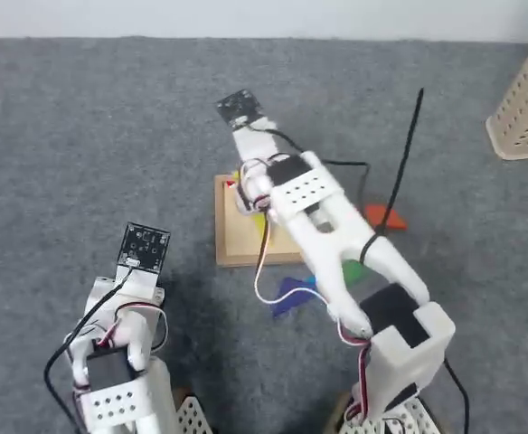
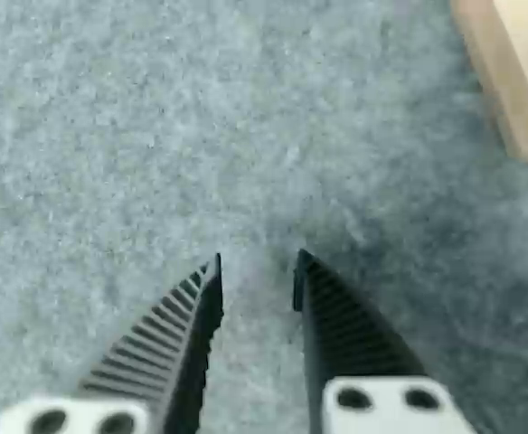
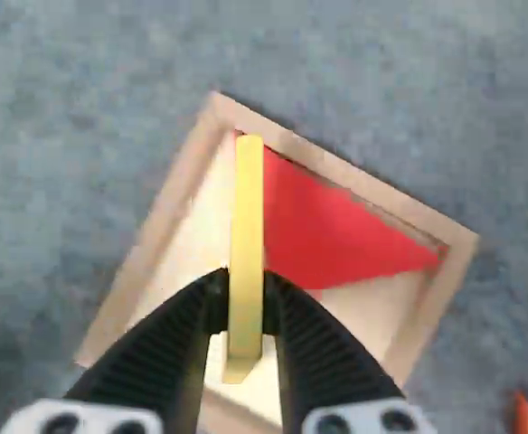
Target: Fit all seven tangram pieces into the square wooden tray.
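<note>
The yellow tangram piece (image 3: 247,226) is gripped on edge between the closed fingers of the right gripper (image 3: 246,282), over the square wooden tray (image 3: 151,237). A red triangle (image 3: 327,226) is laid flat inside the tray against its rim. The left gripper (image 2: 255,267) is held low over the grey carpet (image 2: 155,108), its fingers slightly parted and nothing between them. An orange piece (image 1: 386,217), a green piece (image 1: 353,269) and a blue piece (image 1: 291,294) are seen on the carpet near the tray.

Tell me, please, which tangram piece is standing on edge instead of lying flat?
The yellow wooden piece, clamped on edge in the right pincer over the square wooden tray; the red triangular piece lies flat in it.
</note>
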{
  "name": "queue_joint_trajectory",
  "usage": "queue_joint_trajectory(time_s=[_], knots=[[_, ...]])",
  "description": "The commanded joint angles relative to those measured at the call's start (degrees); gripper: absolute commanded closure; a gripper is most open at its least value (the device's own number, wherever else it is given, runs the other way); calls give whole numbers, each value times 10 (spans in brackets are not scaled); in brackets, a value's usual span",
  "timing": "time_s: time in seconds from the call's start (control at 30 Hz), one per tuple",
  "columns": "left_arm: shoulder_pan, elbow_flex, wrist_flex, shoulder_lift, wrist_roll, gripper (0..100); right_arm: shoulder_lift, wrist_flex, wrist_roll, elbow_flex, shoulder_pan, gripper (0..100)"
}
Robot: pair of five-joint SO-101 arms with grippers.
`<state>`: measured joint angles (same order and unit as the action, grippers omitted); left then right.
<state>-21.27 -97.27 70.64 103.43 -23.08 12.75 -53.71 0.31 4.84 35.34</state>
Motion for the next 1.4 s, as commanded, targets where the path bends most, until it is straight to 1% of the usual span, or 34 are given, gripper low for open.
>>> queue_joint_trajectory(time_s=[0.0,0.03,0.2,0.33,0.5,0.67,0.8,0.93,1.0,1.07,1.2,1.37], knots=[[-1,7,2,13,4,879,-25,15,-8,-5,15,993],[-1,7,2,13,4,879,-19,15,-12,-5,14,993],[-1,7,2,13,4,879,-2,-7,-91,-39,7,993],[-1,7,2,13,4,879,22,-29,-126,-78,15,993],[-1,7,2,13,4,879,61,-29,-183,-108,28,993],[-1,7,2,13,4,879,88,-51,-216,-130,29,993],[-1,7,2,13,4,879,97,-82,-221,-142,28,975],[-1,7,2,13,4,879,97,-101,-220,-142,29,846],[-1,7,2,13,4,879,98,-104,-220,-142,28,807],[-1,7,2,13,4,879,97,-104,-218,-142,24,806],[-1,7,2,13,4,879,96,-103,-173,-142,13,808],[-1,7,2,13,4,879,89,-109,-166,-142,9,819]])
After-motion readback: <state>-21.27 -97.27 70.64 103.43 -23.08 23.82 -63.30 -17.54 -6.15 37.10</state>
